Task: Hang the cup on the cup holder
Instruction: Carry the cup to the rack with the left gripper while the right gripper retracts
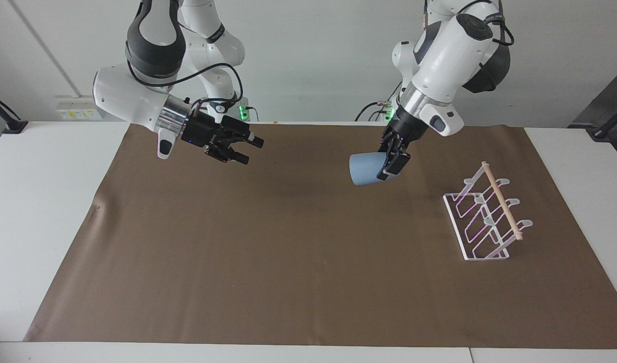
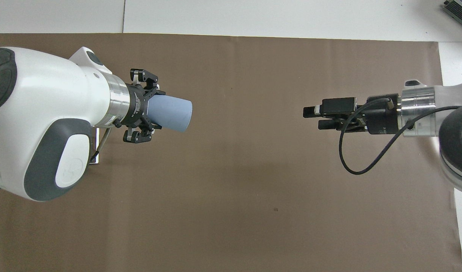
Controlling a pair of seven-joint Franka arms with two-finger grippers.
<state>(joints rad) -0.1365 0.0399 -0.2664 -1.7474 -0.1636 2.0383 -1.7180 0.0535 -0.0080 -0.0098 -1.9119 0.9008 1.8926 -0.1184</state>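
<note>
Left pincer (image 1: pixel 393 160): clamped on the narrow base end of the cup (image 1: pixel 365 169), in the air over the brown mat (image 1: pixel 288 252).
Cup: light blue, tilted on its side with its mouth toward the right arm's end of the desk (image 1: pixel 36 201); clear of the mat.
Cup holder (image 1: pixel 485 217): white wire rack with a wooden dowel, standing on the mat at the left arm's end, apart from the cup.
Right pincer (image 1: pixel 250 150): fingers parted and empty, over the mat at the right arm's end.
</note>
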